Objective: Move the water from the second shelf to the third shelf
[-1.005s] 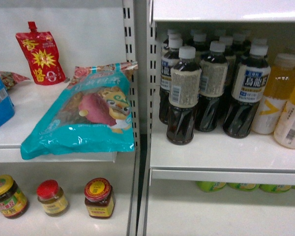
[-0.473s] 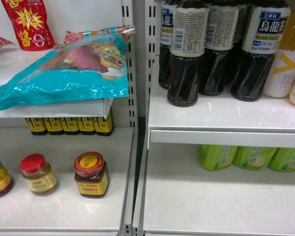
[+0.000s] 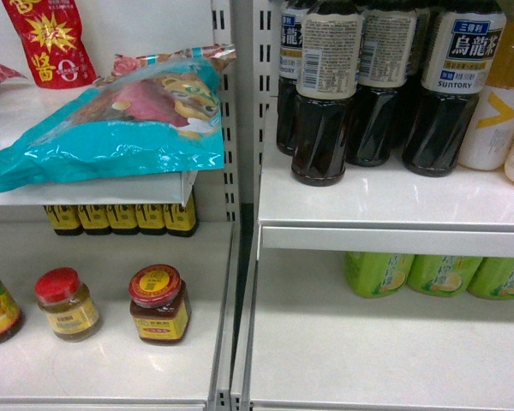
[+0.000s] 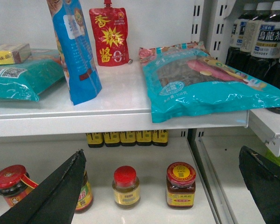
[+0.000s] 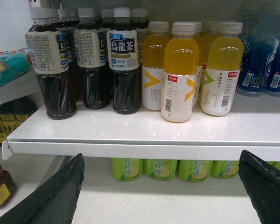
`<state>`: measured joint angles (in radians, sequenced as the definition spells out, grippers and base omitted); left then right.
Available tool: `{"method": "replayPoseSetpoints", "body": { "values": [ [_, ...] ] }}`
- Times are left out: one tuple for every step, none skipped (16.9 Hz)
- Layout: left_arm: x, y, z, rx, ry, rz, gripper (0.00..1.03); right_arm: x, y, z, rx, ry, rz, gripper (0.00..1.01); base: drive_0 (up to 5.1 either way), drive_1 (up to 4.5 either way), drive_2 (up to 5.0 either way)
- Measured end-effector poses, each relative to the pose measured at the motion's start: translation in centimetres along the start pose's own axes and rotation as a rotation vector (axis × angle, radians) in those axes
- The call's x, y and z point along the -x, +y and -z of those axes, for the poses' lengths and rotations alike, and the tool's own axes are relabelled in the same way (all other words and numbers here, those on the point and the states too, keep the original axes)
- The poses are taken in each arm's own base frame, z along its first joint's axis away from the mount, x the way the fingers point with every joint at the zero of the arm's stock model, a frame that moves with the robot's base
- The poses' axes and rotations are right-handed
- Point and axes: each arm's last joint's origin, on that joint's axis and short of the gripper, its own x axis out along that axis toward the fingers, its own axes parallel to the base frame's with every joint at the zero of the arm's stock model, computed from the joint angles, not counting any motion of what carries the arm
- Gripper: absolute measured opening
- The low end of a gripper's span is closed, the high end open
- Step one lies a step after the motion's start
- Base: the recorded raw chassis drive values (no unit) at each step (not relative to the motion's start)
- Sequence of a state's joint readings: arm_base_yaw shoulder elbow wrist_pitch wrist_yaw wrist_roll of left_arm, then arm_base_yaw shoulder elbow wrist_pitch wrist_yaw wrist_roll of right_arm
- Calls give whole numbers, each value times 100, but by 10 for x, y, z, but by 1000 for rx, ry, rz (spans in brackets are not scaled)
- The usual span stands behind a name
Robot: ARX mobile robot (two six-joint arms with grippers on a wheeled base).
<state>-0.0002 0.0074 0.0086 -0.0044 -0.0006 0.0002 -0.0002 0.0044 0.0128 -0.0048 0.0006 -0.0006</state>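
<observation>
Left pincer (image 4: 161, 154) wide, holding nothing, level with the lower left shelf and its red-lid jar (image 4: 126, 186). Teal snack bag (image 4: 210, 81) overhangs the front edge of the shelf above. Right pincer (image 5: 161, 156) wide, empty, just below the front edge of the drinks shelf (image 5: 144, 140). Oolong tea bottles (image 5: 123, 65) at the left end, orange juice bottles (image 5: 179, 70) in the middle, blue-labelled bottles (image 5: 266, 56) at the right end. Can't tell where the water is.
</observation>
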Motion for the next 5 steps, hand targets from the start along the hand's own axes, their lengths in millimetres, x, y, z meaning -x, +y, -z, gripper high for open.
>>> {"method": "replayPoseSetpoints", "body": {
  "values": [
    [0,0,0,0,0,0,98,0,0,0,0,0,0,98,0,0,0],
    [0,0,0,0,0,0,98,0,0,0,0,0,0,98,0,0,0],
    [0,0,0,0,0,0,98,0,0,0,0,0,0,98,0,0,0],
    [0,0,0,0,0,0,98,0,0,0,0,0,0,98,0,0,0],
    [0,0,0,0,0,0,98,0,0,0,0,0,0,98,0,0,0]
  ]
}}
